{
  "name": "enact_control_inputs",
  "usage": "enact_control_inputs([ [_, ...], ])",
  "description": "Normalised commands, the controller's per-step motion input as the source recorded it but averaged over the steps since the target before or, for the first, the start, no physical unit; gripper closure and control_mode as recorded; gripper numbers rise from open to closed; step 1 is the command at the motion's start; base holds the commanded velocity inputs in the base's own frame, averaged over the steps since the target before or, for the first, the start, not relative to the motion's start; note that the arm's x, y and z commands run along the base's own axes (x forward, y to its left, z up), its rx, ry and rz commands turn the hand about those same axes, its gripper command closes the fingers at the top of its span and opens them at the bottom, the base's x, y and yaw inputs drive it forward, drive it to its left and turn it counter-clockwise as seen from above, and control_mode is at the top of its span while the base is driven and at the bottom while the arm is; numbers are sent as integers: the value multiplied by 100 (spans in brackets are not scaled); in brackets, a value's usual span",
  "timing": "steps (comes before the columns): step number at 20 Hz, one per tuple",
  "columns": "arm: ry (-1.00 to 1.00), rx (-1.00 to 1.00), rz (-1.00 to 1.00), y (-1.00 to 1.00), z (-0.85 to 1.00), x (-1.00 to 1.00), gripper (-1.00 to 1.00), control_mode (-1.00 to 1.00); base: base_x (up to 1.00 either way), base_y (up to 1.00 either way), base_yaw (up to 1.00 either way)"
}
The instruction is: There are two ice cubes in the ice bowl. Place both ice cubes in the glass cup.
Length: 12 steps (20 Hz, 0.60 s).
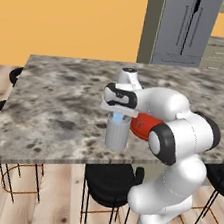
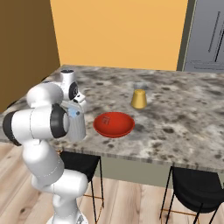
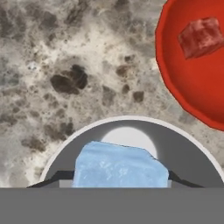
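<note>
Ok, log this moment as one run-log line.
phase: first cube over glass cup | gripper: shut on ice cube | second cube: in ice bowl | release: not yet

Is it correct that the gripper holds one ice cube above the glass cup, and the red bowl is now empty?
Not quite. The gripper does hold one ice cube above the glass cup, but the red bowl is not empty: the hand view shows the second ice cube lying in it.

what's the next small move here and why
Probably open the gripper to drop the cube: in the hand view it sits right over the cup's mouth, held between the fingers. The second cube waits in the bowl.
</note>
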Motion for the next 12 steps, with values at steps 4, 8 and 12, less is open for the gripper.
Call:
enact_control_inputs([
  [4,-13,0,1,0,58,-7,-100,-100,0,0,0],
  [8,-11,0,2,-4,25,-8,-100,-100,0,0,0],
  [12,-9,0,5,-47,15,-41,-100,-100,0,0,0],
])
